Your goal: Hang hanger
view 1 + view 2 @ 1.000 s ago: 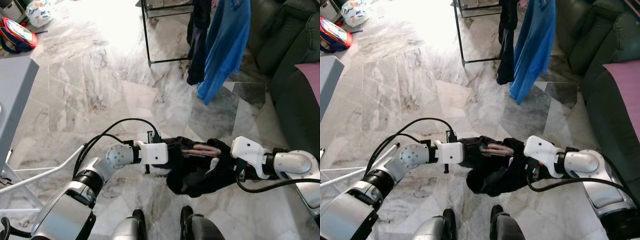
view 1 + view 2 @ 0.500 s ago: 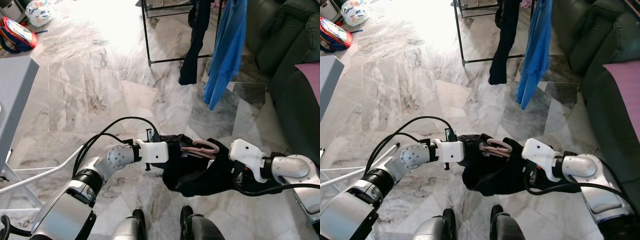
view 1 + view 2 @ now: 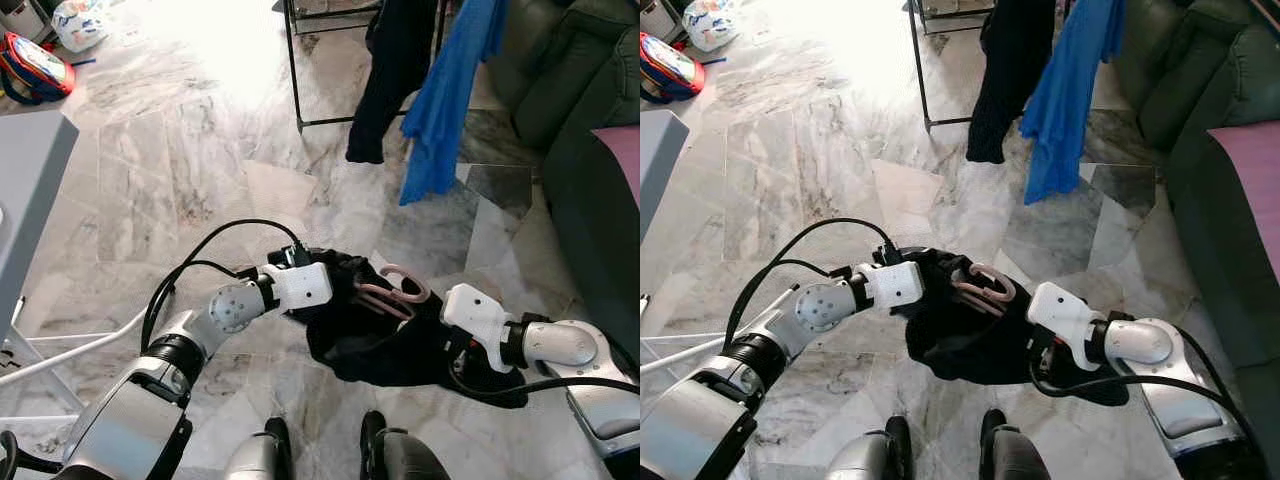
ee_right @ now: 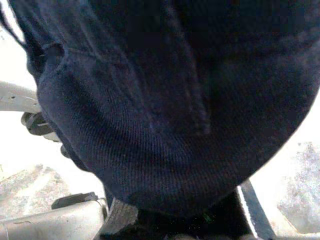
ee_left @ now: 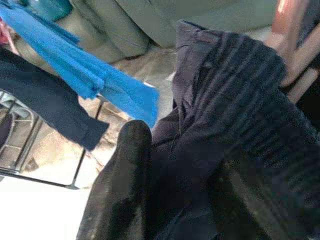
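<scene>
Left eye view: a pink hanger (image 3: pixel 392 293) wrapped in a dark garment (image 3: pixel 375 335) is carried between the left hand (image 3: pixel 335 285) and right hand (image 3: pixel 445 345); finger states cannot be told. The rack (image 3: pixel 293 70) ahead must be approached next.

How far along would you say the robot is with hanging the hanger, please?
Done: the pink plastic hanger sits inside the dark navy garment. In hand: the left gripper and right gripper carry that bundle between them. Left: reaching the black metal clothes rack ahead and hooking it on.
</scene>
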### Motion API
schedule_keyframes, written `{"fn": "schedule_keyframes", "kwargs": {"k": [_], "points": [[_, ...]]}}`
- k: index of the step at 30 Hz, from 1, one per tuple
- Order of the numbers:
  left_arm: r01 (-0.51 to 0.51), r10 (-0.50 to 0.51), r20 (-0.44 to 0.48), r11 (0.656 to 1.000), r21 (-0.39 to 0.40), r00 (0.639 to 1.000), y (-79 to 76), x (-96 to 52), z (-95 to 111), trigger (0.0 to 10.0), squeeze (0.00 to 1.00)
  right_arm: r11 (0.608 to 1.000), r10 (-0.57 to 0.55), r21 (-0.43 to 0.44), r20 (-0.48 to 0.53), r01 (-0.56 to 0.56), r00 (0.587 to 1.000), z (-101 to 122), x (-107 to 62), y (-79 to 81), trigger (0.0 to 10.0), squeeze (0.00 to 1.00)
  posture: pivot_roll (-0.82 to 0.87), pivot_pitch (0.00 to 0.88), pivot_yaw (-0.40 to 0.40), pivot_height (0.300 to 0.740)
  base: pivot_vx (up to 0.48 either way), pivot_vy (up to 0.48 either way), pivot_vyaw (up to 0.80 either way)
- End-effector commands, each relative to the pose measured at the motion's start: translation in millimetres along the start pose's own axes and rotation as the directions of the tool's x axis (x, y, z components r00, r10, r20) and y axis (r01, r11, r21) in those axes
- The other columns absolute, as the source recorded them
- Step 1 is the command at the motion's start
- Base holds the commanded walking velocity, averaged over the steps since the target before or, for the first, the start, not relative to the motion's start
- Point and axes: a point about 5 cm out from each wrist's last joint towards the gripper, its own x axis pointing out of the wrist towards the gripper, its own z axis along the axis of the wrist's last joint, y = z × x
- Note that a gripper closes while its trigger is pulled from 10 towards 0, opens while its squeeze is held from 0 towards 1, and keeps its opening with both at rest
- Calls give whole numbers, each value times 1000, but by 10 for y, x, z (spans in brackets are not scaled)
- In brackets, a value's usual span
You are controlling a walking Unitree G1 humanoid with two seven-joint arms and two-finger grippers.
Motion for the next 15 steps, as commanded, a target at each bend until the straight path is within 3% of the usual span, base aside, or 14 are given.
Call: {"fn": "schedule_keyframes", "kwargs": {"k": [1, 6, 11, 15], "points": [[-2, 0, 57, 999, 39, 998, 22, 16, 76, 10000, 1000, 998, 58, -25, 26, -57, 998, 60, 66, 120, 0, 0, -160, 290, 87, 740, 0, 0, 0], [-26, 21, 55, 995, 97, 998, 53, -9, 65, 10000, 1000, 999, 41, -29, 19, -40, 999, 57, 66, 96, 0, 0, -161, 290, 87, 740, 0, 0, 0], [-50, 43, 73, 994, 94, 996, 95, -29, 74, 10000, 1000, 999, 24, -31, 14, -23, 1000, 42, 66, 95, 0, 0, -161, 289, 87, 740, 0, 0, 0], [58, -64, 115, 997, 56, 991, -3, -88, 67, 10000, 1000, 999, -28, -19, 2, 28, 1000, -25, 68, 89, 0, 0, -163, 289, 88, 740, 0, 0, 0]]}}
